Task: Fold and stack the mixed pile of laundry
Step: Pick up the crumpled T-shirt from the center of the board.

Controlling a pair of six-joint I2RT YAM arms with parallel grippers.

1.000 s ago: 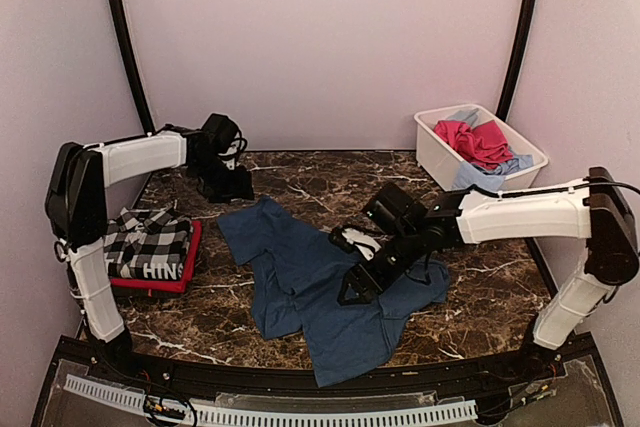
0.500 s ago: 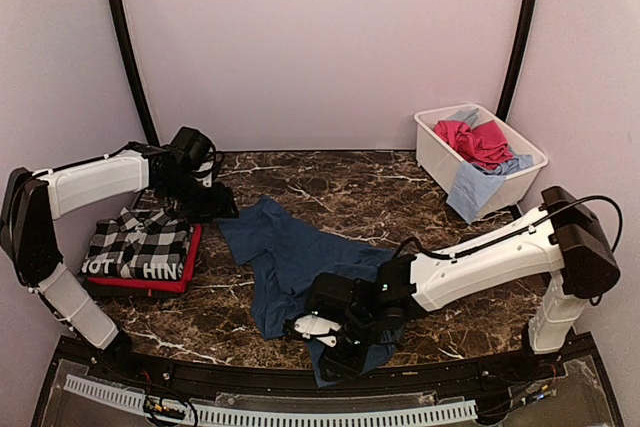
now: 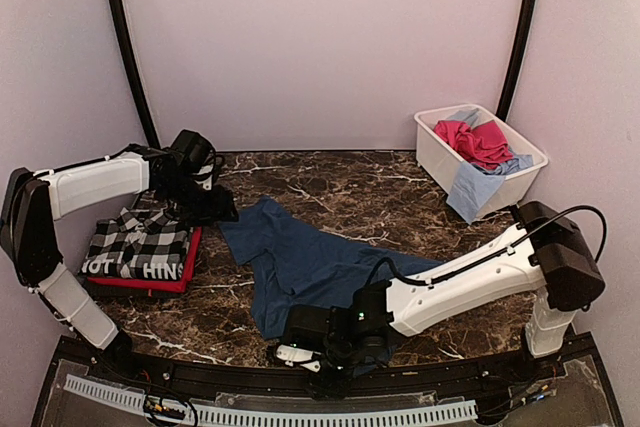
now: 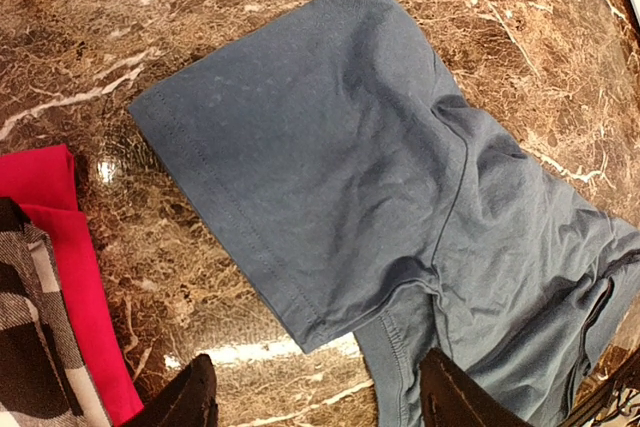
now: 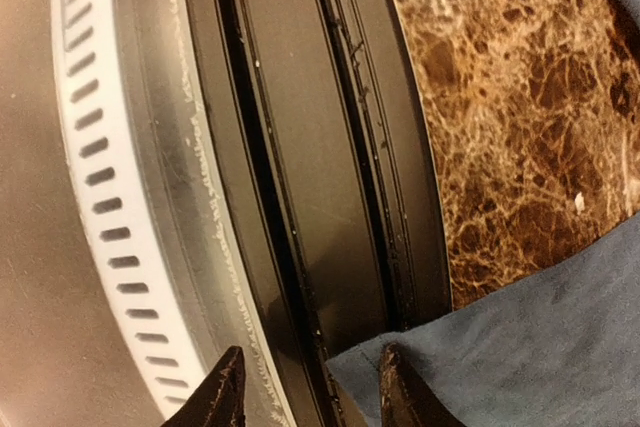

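Nearest, my right gripper [image 5: 315, 392] stands part-open around a corner edge of the crumpled navy tee [image 3: 310, 267] sprawled on the glossy veined marble table [image 3: 400, 197], my left gripper [image 4: 320, 387] hangs open and empty above its stitched sleeve beside the folded checked garment [image 3: 140, 242] on the red tee [image 3: 150, 287], pink cloth [image 3: 480, 142] heaped in the far white tub [image 3: 432, 157].

- Top external: high on the near side, facing forward and down, covers the whole table [image 3: 330, 182].
- Left wrist: close, looking down on the navy blue tee [image 4: 350, 177], shared with top.
- Right wrist: closest, at the near edge rail [image 5: 300, 147].
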